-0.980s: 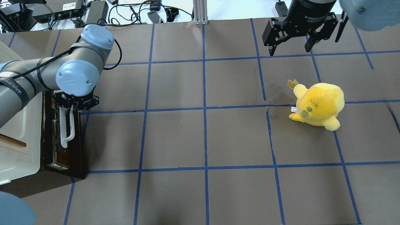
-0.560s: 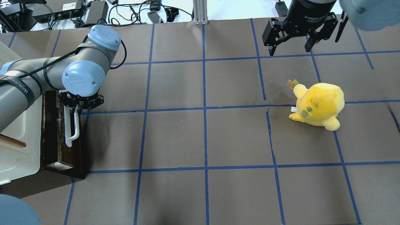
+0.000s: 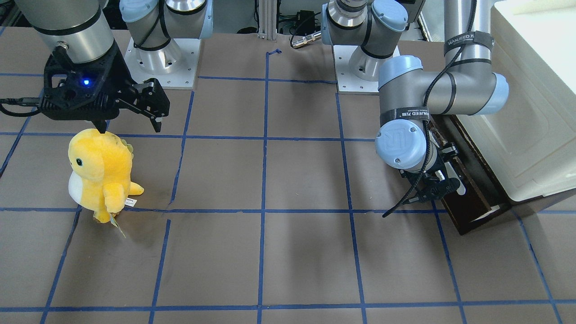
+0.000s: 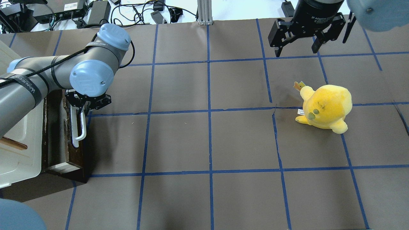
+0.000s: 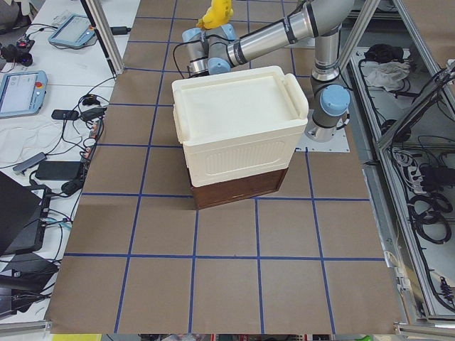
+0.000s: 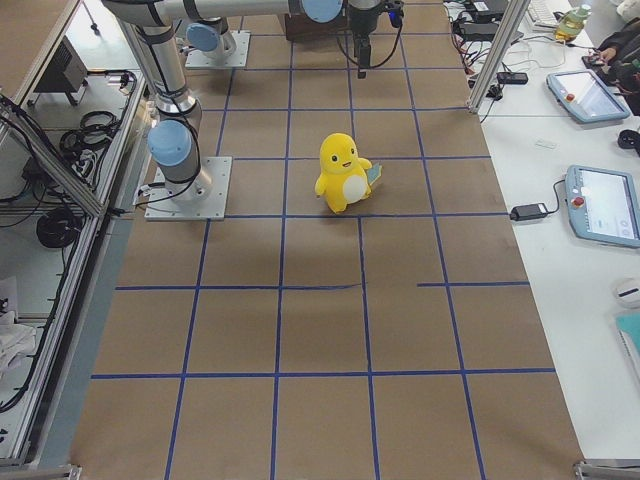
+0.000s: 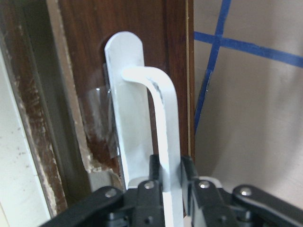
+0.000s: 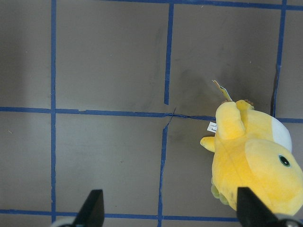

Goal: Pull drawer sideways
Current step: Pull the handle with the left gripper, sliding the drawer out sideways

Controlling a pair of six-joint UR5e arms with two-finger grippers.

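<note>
Front-facing view: the left gripper (image 3: pixel 443 182) is closing narrowly on the white bar handle (image 3: pixel 456 188) of the drawer (image 3: pixel 472 200). This grip suits a pull away from the cream-white cabinet (image 3: pixel 526 135), which is standing at the right edge. The right gripper (image 3: pixel 130 128) is hanging wide open and empty at the far left, just above a yellow plush dinosaur (image 3: pixel 96 173), and is apparently parked clear of the work. Overhead view: the drawer is lying at the left edge and seems partly drawn out, with a strip of its inside showing between the cabinet and the dark front. The brown paper table cover (image 4: pixel 211 140), gridded with blue tape, is running the whole width. Cables and power bricks (image 4: pixel 96 11) are lying beyond its far edge. Left side view: the cabinet is hiding the grip. Right side view: the dinosaur is standing upright mid-table, and a white bench with tablets (image 6: pixel 603 205) is flanking the cell on the right. Left wrist view: the fingers (image 7: pixel 190 176) are pinching the bar near one end. Right wrist view: both fingertips are standing far apart, the left over bare cover and the right over part of the dinosaur.
</note>
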